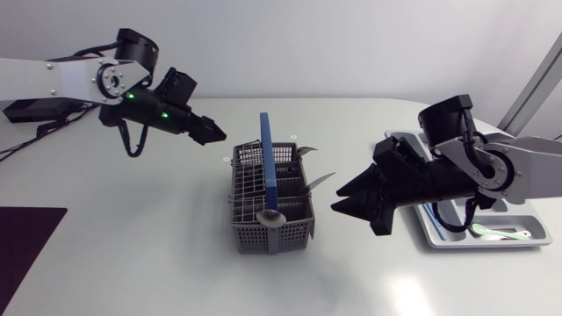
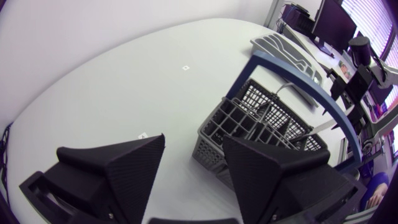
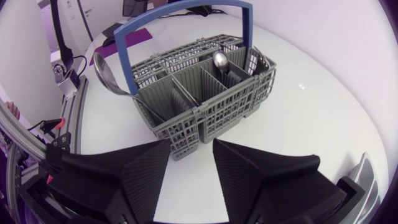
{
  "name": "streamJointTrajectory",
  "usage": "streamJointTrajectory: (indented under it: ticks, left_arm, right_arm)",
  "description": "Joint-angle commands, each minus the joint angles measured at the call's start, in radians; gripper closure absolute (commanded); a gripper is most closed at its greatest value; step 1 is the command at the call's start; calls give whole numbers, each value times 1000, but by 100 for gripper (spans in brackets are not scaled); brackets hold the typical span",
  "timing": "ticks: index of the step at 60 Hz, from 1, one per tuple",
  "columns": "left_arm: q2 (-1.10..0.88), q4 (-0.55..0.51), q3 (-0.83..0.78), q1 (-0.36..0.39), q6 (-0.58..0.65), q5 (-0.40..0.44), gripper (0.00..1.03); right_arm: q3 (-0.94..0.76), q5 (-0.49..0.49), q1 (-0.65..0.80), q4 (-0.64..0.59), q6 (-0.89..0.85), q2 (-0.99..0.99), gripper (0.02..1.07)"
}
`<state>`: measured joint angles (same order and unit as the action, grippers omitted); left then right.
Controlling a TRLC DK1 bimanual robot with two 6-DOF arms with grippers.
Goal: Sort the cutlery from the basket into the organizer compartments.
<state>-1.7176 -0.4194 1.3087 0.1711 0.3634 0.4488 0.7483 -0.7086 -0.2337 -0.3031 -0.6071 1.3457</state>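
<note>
Hovering on either side of the cutlery basket, both pincers are spread and empty.

Centre frame in the head view, the grey basket [image 1: 272, 206] stands with its blue handle [image 1: 269, 162] upright, and the cutlery is on end inside it. A spoon [image 1: 270, 216] shows its bowl in the lower compartment. One thin piece [image 1: 321, 181] leans out over the basket's right wall, its long axis tilted toward the right gripper [image 1: 342, 200]. That gripper sits just right of the basket with its fingers parted and nothing between them. The left gripper [image 1: 215, 133], equally open and bare, hangs off the basket's upper-left corner. The organizer [image 1: 439, 235] lies at the right edge, partly under the right arm, so that arm looks better placed to lift the leaning piece.
</note>
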Motion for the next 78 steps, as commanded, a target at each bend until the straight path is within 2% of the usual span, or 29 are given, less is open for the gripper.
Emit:
streamJointTrajectory:
  ticks: [1, 12, 24, 43, 54, 70, 78]
  left_arm:
    - [98, 13, -88, 10, 57, 13, 16]
    - [280, 51, -233, 41, 112, 24, 11]
    - [401, 57, -318, 93, 132, 22, 7]
    - [513, -7, -359, 160, 155, 13, 7]
    - [556, -36, -362, 189, 157, -9, 6]
    - [575, -65, -355, 229, 154, -35, 6]
    - [578, -67, -356, 240, 151, -41, 6]
  right_arm:
    - [-32, -26, 4, 35, -54, -31, 41]
    - [2, -77, 0, 50, -105, -16, 38]
    - [56, -104, -13, 50, -160, 38, 38]
    - [105, -126, -32, 53, -229, 102, 39]
    - [115, -149, -41, 58, -257, 115, 65]
    - [143, -158, -58, 68, -270, 162, 66]
    - [141, -163, -59, 68, -286, 179, 80]
